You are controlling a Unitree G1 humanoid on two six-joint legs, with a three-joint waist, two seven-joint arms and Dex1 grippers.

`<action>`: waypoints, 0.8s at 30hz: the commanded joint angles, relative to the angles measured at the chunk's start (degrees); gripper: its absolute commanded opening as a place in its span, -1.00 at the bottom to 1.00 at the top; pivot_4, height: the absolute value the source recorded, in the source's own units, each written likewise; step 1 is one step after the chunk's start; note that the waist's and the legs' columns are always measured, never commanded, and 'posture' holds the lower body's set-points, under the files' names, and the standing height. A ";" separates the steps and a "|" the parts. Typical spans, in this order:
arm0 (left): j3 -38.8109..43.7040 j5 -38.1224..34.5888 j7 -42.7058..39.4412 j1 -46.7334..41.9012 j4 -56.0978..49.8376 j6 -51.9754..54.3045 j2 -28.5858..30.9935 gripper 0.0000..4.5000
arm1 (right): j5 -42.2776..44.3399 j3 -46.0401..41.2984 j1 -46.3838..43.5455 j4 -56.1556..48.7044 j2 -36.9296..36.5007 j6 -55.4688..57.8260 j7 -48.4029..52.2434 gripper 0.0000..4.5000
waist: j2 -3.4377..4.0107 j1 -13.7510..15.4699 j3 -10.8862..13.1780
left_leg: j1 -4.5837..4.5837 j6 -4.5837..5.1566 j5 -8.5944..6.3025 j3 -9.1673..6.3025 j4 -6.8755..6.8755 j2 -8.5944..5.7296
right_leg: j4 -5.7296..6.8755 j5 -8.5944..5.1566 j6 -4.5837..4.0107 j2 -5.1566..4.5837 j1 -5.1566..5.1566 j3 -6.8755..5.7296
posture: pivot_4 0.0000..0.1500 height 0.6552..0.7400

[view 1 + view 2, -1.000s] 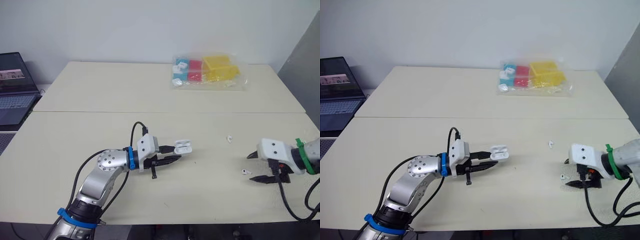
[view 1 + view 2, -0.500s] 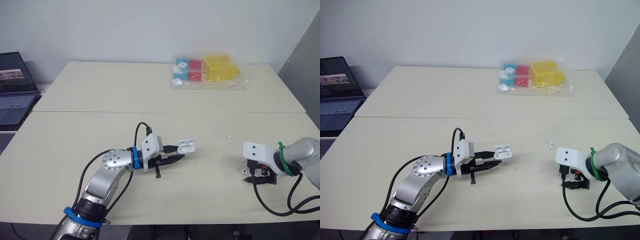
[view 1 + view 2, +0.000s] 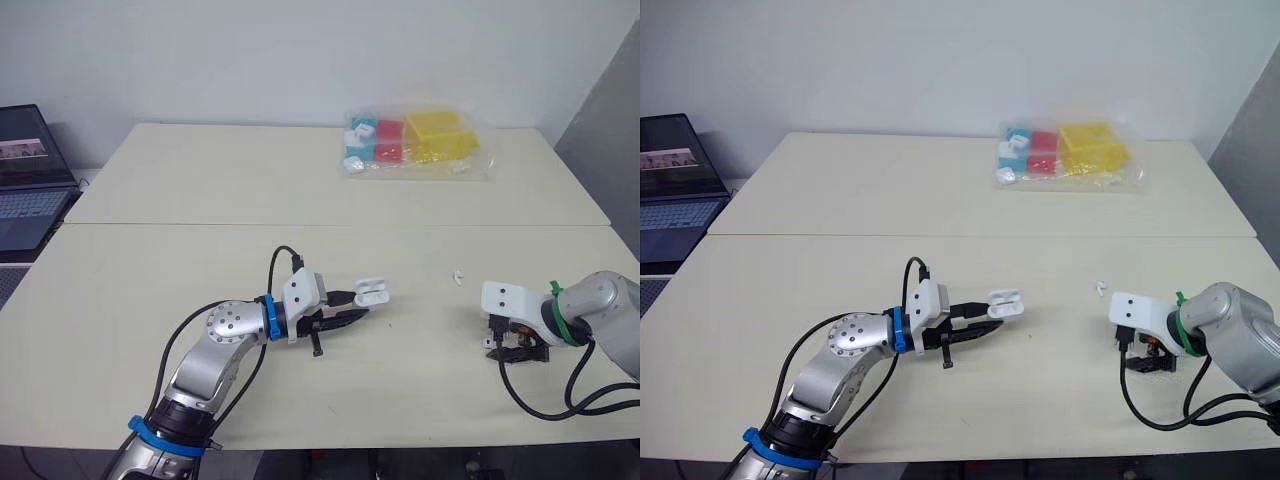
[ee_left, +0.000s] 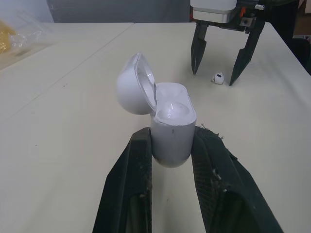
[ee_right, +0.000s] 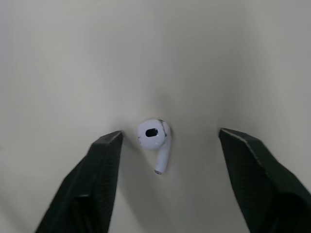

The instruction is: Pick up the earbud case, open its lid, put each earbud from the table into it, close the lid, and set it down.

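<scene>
The white earbud case (image 4: 170,131) is held just above the table with its lid swung open, and my left gripper (image 3: 358,304) is shut on its lower body. One earbud (image 5: 155,138) lies on the table between the open fingers of my right gripper (image 5: 171,137), touching neither of them. That gripper (image 3: 512,350) points straight down at the table on the right. The left wrist view shows the same open right gripper (image 4: 214,76) straddling the earbud (image 4: 218,77). A second earbud (image 3: 458,277) lies on the table, farther back between the two grippers.
A clear bag of coloured boxes (image 3: 415,140) rests on the far table. A laptop (image 3: 30,175) stands off the left edge. A seam (image 3: 200,224) divides the two tabletops.
My right gripper has turned a little and has shifted left over the earbud. The left gripper with the case has edged slightly right.
</scene>
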 commanded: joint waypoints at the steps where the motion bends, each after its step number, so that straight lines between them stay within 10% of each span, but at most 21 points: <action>1: -0.28 -0.17 0.41 -0.05 -2.50 -1.05 -0.39 -0.65 | -0.45 -0.06 -0.63 -1.07 0.49 0.30 -0.34 -0.09 | 0.00 -0.01 0.00 | 0.02 0.00 0.00 0.01 0.00 0.00 | 0.02 0.00 0.00 0.00 0.00 0.01 | 1.00 1.00; 6: -0.28 0.00 0.20 -0.13 -2.24 -1.20 -0.22 -0.65 | -0.41 -0.09 -0.50 -2.45 0.75 0.68 -0.48 -0.83 | 0.00 -0.01 0.00 | 0.04 0.00 0.00 0.00 0.01 0.00 | 0.03 0.01 0.00 0.00 0.01 0.00 | 1.00 1.00; 24: 1.56 -1.36 2.11 -2.44 -0.61 -0.75 -2.59 -0.65 | 10.46 -20.81 0.32 -6.23 -0.93 -3.66 1.58 -0.82 | 0.01 0.11 0.00 | -0.02 0.00 0.00 0.00 -0.02 -0.01 | -0.02 0.00 0.01 0.00 0.00 -0.01 | 1.00 1.00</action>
